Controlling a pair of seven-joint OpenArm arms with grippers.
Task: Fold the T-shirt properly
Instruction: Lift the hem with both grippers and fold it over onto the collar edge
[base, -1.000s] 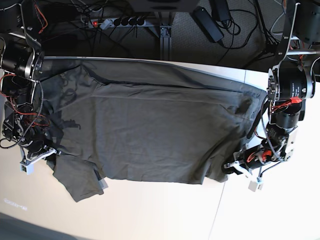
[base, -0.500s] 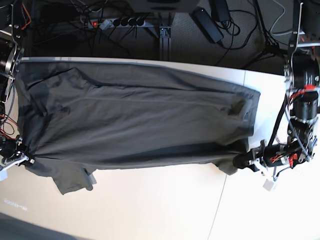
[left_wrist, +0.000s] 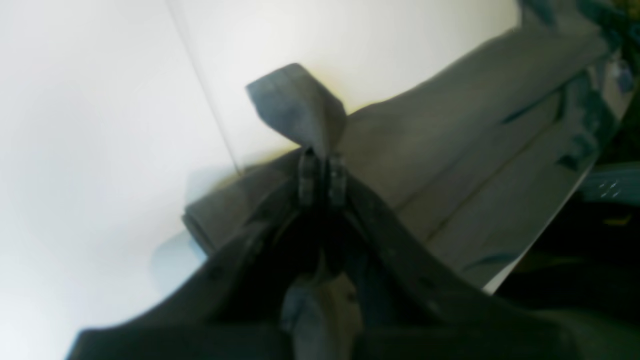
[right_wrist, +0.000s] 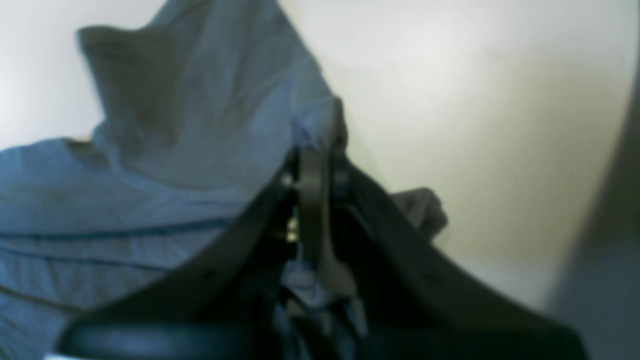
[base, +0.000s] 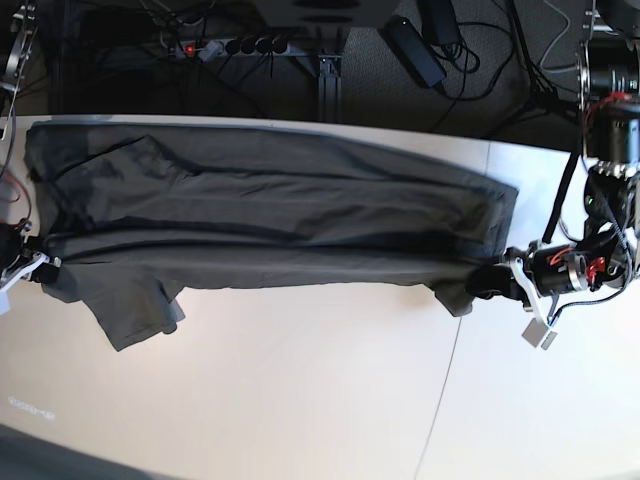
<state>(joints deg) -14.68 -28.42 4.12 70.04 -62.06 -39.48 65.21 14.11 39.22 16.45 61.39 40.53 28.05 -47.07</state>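
The dark olive-grey T-shirt (base: 270, 215) lies stretched in a long band across the far half of the white table (base: 300, 390). Its near edge is lifted and pulled taut between both grippers. My left gripper (base: 488, 280) is shut on the cloth at the band's right end. In the left wrist view the left gripper (left_wrist: 322, 172) pinches a corner of the T-shirt (left_wrist: 450, 145) that sticks up past its tips. My right gripper (base: 42, 264) is shut on the left end. In the blurred right wrist view the right gripper (right_wrist: 317, 170) grips the T-shirt (right_wrist: 165, 150). A sleeve (base: 135, 305) droops toward the table's front.
Beyond the table's far edge, a power strip (base: 235, 44), a black adapter (base: 415, 45) and cables lie on the dark floor. A thin seam (base: 445, 380) runs across the tabletop on the right. The arms' motor housings stand at both side edges.
Both grippers have carried the shirt's near edge toward the far side and moved apart. The cloth has gone from a broad spread to a narrow taut band.
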